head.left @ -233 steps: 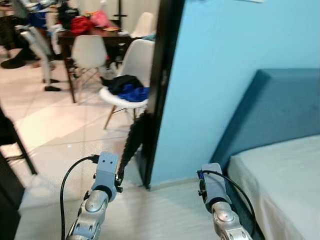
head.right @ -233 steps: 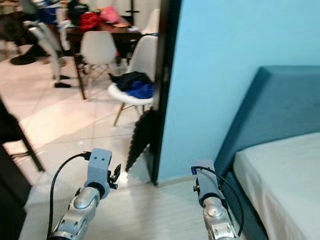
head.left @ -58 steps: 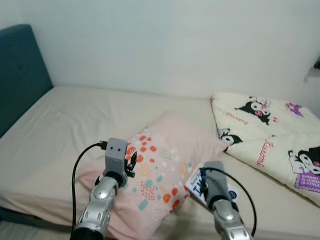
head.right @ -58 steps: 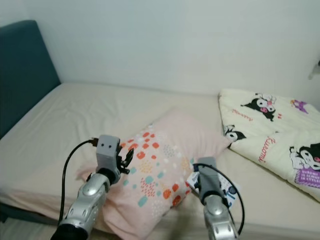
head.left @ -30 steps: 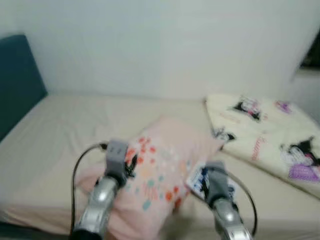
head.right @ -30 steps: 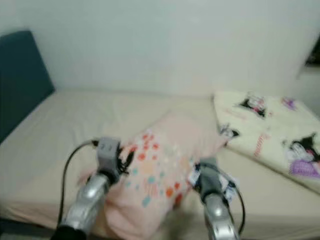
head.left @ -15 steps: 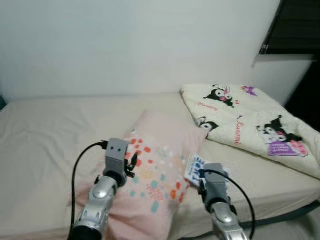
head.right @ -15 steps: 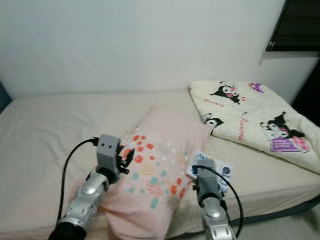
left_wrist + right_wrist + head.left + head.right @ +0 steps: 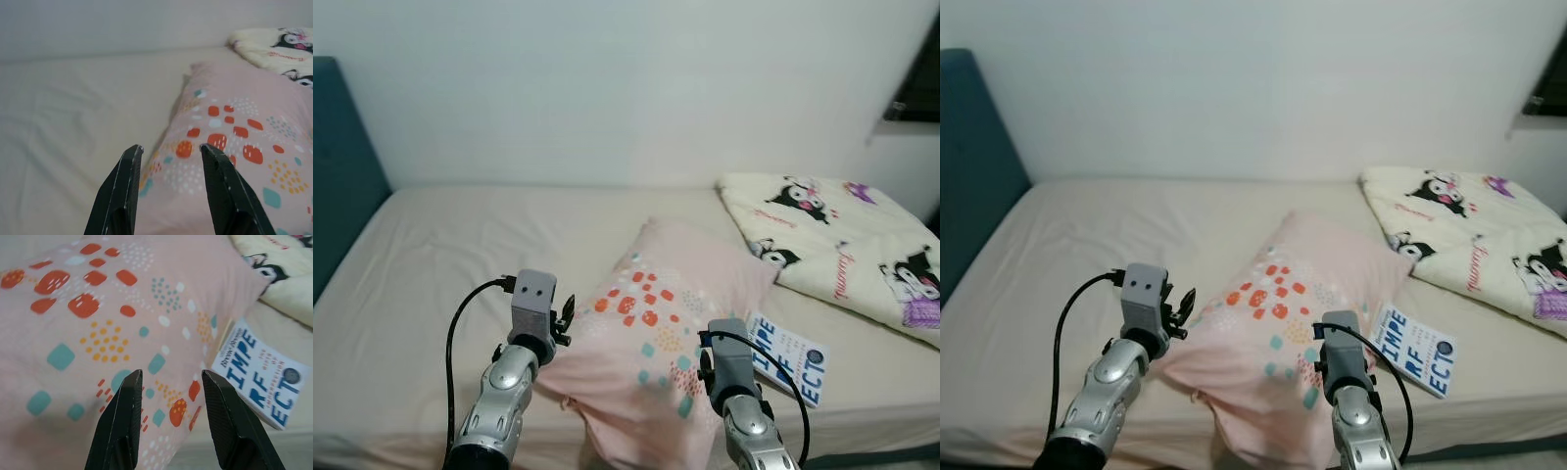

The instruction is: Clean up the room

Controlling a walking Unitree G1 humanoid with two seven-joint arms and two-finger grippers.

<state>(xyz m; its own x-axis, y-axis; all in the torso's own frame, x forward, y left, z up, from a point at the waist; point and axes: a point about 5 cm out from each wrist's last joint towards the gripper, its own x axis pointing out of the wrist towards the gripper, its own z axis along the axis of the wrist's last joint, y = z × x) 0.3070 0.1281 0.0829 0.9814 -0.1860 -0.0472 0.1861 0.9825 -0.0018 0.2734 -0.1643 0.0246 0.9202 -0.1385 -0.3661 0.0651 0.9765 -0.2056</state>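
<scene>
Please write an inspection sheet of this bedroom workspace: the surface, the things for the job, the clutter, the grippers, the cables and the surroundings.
Surface: bed with a beige sheet, mildly creased.
Job's things: pink pillow with red and teal dots, lying askew mid-bed; book, white with blue letters, flat on the sheet beside the pillow's right edge; cartoon-print blanket, folded at the right end.
Clutter: nothing seen beyond these.
Grippers: left gripper jaws open, at the pillow's left edge; right gripper jaws open, above the pillow's near part, the book to its right.
Cables: black cable looped at the left wrist; another at the right wrist.
Surroundings: white wall; teal headboard at left; dark window edge at right.
</scene>
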